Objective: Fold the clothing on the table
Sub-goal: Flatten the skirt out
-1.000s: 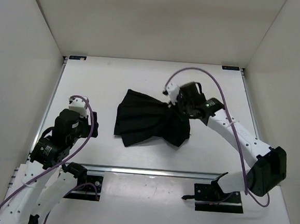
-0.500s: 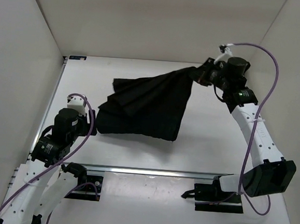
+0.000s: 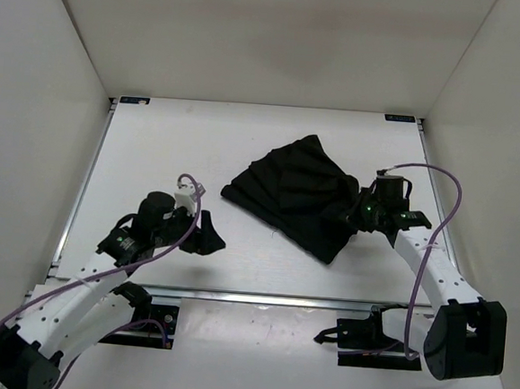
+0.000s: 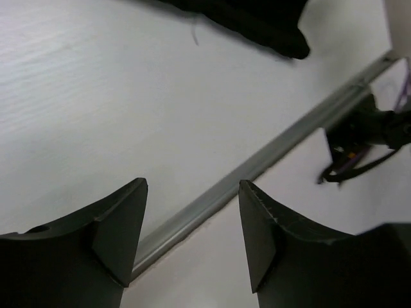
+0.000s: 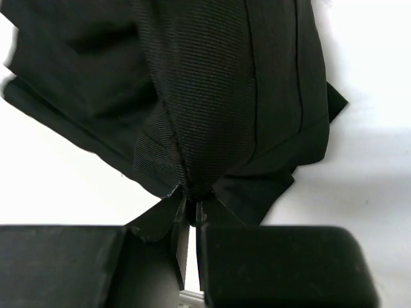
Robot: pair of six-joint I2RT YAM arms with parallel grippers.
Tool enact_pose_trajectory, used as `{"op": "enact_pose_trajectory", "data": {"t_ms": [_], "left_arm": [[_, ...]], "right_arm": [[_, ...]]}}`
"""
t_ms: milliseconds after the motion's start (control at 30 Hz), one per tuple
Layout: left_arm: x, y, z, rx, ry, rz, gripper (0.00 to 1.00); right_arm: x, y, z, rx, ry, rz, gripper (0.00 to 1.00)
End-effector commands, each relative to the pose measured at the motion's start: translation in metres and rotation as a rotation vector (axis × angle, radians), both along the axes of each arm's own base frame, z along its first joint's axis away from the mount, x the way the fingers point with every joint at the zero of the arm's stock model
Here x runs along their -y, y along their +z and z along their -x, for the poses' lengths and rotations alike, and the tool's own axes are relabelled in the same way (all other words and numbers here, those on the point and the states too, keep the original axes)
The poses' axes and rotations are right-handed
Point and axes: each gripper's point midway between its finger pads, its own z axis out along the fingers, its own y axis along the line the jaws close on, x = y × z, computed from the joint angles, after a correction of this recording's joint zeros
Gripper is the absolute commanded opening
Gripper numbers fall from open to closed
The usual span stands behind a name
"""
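The left gripper [image 4: 192,186] stood empty, fingers spread, over the flat white table [image 3: 156,146] near its metal front rail [image 4: 257,168]. The black pleated fabric garment [image 3: 292,192] lay bunched right of centre, seemingly with one edge raised. The right gripper [image 5: 191,215] pinched that edge. Bare tabletop lay all round.
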Motion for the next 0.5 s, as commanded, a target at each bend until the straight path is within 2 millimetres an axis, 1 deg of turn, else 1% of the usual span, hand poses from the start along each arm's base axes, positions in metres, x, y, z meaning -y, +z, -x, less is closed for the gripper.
{"op": "enact_pose_trajectory", "data": {"t_ms": [0, 33, 67, 100, 133, 200, 233, 267, 300, 333, 367, 433, 467], "left_arm": [[0.051, 0.021, 0.004, -0.005, -0.12, 0.247, 0.68], [0.055, 0.017, 0.004, -0.033, -0.108, 0.261, 0.68], [0.059, 0.01, -0.002, -0.051, -0.079, 0.284, 0.71], [0.061, 0.009, -0.006, -0.055, -0.064, 0.303, 0.72], [0.069, 0.01, -0.01, -0.067, -0.053, 0.343, 0.74], [0.081, 0.004, -0.022, -0.113, 0.006, 0.411, 0.72], [0.088, 0.002, -0.021, -0.141, 0.015, 0.419, 0.69], [0.097, -0.006, -0.025, -0.184, 0.041, 0.409, 0.64], [0.104, -0.019, -0.03, -0.228, 0.048, 0.376, 0.63], [0.118, -0.025, -0.031, -0.282, 0.044, 0.388, 0.63], [0.128, -0.026, -0.029, -0.299, 0.039, 0.404, 0.64], [0.151, -0.035, -0.03, -0.358, 0.038, 0.452, 0.65], [0.161, -0.036, -0.025, -0.403, 0.041, 0.47, 0.65]], "right_arm": [[0.003, 0.023, -0.013, 0.115, -0.009, 0.003, 0.0], [0.004, 0.025, -0.014, 0.122, -0.015, 0.003, 0.01], [-0.002, 0.027, -0.012, 0.126, 0.005, -0.001, 0.0], [-0.003, 0.027, -0.013, 0.125, 0.003, -0.001, 0.0], [-0.007, 0.028, -0.012, 0.131, 0.016, 0.0, 0.0], [-0.011, 0.027, -0.012, 0.131, 0.025, -0.005, 0.0], [-0.014, 0.027, -0.011, 0.131, 0.031, -0.013, 0.0], [-0.011, 0.026, -0.012, 0.135, 0.024, -0.016, 0.0], [-0.012, 0.023, -0.011, 0.13, 0.026, -0.023, 0.0], [-0.013, 0.026, -0.011, 0.138, 0.029, -0.034, 0.0], [-0.013, 0.029, -0.012, 0.15, 0.026, -0.035, 0.01], [-0.006, 0.028, -0.013, 0.157, 0.008, -0.029, 0.0], [-0.007, 0.029, -0.013, 0.157, 0.013, -0.036, 0.0]]}}
